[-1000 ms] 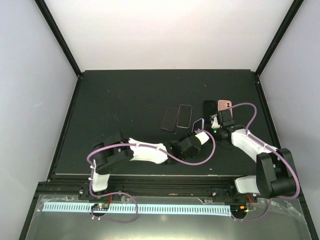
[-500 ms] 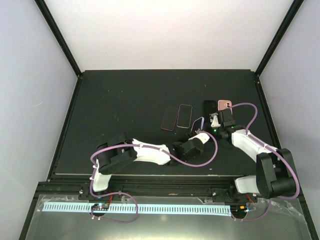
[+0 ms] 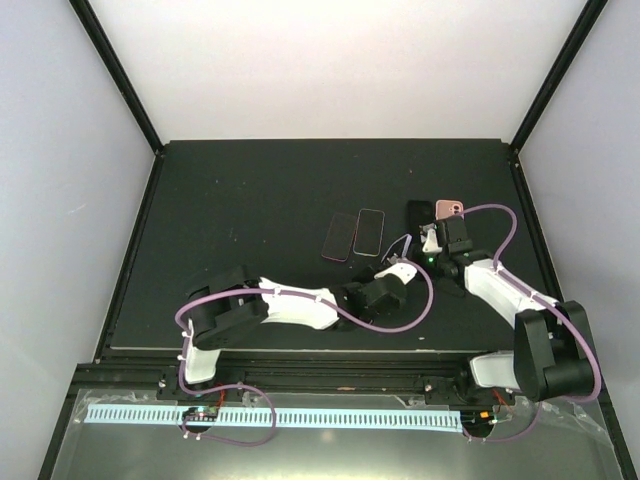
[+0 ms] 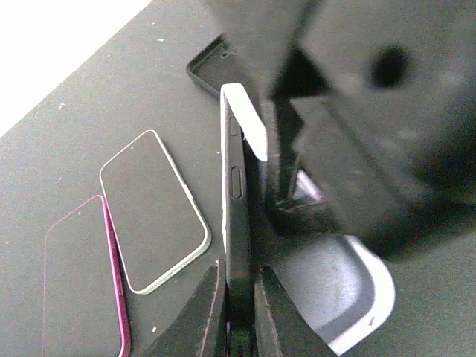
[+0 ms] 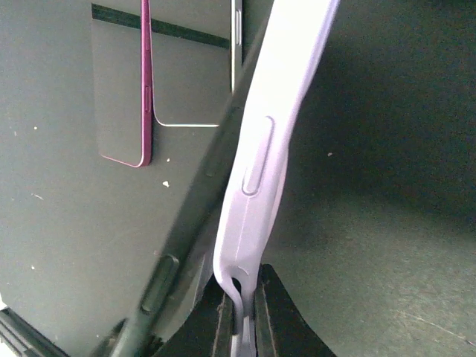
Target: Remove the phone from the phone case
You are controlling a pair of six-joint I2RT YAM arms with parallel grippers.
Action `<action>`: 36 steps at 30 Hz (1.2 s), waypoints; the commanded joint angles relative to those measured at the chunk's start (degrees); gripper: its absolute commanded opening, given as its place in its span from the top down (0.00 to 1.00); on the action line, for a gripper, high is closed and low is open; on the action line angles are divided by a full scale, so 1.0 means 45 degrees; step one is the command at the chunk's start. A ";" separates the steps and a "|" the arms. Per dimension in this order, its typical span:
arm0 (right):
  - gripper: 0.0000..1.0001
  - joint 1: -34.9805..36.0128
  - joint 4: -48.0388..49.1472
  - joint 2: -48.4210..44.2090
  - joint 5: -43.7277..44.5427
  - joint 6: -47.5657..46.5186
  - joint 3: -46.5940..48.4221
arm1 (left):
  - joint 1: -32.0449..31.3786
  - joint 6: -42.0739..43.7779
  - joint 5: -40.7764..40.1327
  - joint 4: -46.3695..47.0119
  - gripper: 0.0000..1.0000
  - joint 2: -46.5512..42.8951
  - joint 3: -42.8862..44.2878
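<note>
Black phone (image 4: pixel 238 193) stands on edge just right of the white-rimmed spare phone (image 4: pixel 152 208), pinched in the closed left gripper (image 4: pixel 242 271). Further right, the right gripper (image 5: pixel 242 294) clamps the lilac case (image 5: pixel 275 126). It has edged slightly outward, so separation appears under way. Both wrist views show phone and case splayed apart.

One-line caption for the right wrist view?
Right gripper pinches the lilac case by its edge, the dark phone alongside; two more phones lie flat beyond.
</note>
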 commanded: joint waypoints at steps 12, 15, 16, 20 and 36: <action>0.99 -0.0085 -0.0157 -0.0702 0.1197 -0.1040 0.0010 | 0.0354 -0.0601 -0.0464 -0.0278 0.99 -0.1746 -0.0030; 0.99 -0.0104 -0.0225 -0.1438 0.1482 -0.1116 0.0101 | 0.0336 -0.0685 -0.0456 -0.0142 0.98 -0.2677 -0.0416; 0.99 -0.0104 -0.0167 -0.1758 0.1453 -0.1110 0.0083 | 0.0335 -0.0696 -0.0435 -0.0031 0.98 -0.2983 -0.0598; 0.99 -0.0348 -0.0345 -0.2104 0.1983 -0.1210 0.0254 | 0.0301 -0.0921 -0.0467 -0.0026 0.98 -0.4259 -0.1250; 0.99 -0.4356 0.1041 -0.4392 -0.0519 -0.5509 0.0428 | 0.0641 0.1458 -0.2388 0.1066 0.98 -0.7682 -0.5818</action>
